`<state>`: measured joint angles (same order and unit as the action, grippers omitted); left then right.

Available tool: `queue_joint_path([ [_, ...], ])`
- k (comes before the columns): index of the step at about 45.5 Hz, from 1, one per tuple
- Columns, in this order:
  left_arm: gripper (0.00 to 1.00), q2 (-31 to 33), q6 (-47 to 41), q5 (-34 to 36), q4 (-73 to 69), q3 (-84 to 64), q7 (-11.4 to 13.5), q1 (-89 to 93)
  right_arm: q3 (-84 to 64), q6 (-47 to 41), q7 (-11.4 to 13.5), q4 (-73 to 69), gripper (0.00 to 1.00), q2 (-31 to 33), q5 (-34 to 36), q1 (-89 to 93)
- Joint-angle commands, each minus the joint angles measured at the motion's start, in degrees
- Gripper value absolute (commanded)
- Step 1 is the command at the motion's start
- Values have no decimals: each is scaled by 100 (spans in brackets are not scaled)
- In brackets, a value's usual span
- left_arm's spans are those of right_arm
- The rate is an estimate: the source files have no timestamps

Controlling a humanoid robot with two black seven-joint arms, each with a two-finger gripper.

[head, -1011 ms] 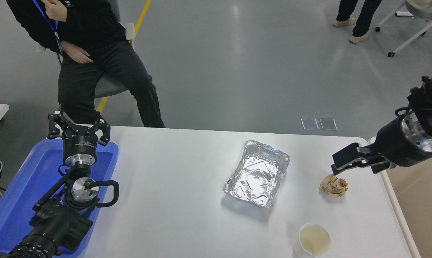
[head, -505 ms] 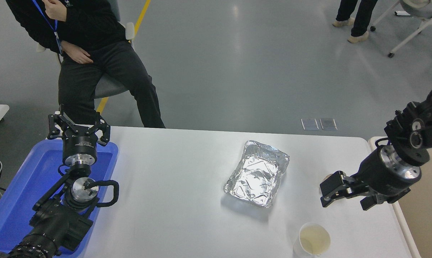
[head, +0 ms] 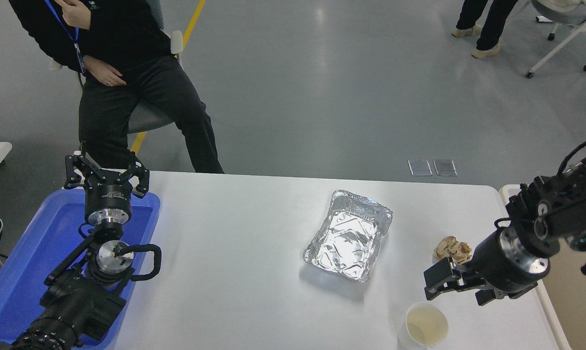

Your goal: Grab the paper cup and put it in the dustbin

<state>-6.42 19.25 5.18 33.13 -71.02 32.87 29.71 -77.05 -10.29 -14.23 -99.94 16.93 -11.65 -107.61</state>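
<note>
The paper cup [head: 423, 326] stands upright at the table's near edge, right of centre, white with a cream inside. My right gripper [head: 434, 284] hangs open and empty just behind and above the cup's rim, fingers pointing down, not touching it. The dustbin [head: 548, 307] is the beige bin along the table's right side; only its rim and part of its inside show, partly behind my right arm. My left gripper [head: 106, 170] is parked open above the blue tray at the lower left.
A crumpled brown paper ball [head: 450, 248] lies just behind the right gripper. A foil tray [head: 349, 236] sits mid-table. A blue tray [head: 25, 267] lies under the left arm. A person sits at the far left; another stands far back right.
My right gripper has moved down and towards the near edge, from above the brown paper ball to just behind the paper cup. The ball, hidden half a second ago, shows again.
</note>
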Motion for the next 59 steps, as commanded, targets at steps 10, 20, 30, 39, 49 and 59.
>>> queue_joint_path([
  [10,99,0,0,0,0,1,0,0,269,1012,-1,211,100,30,-92,1119],
  [20,99,0,0,0,0,1,0,0,498,1389,-1,281,100,12,-100,1584],
  [30,99,0,0,0,0,1,0,0,525,1565,-1,536,100,-6,-267,1927],
  [39,99,0,0,0,0,1,0,0,524,1609,-1,580,99,12,-364,1998],
  [49,99,0,0,0,0,1,0,0,507,1609,-1,633,90,3,-390,2042],
  [59,99,0,0,0,0,1,0,0,472,1697,-1,721,64,3,-504,2077],
])
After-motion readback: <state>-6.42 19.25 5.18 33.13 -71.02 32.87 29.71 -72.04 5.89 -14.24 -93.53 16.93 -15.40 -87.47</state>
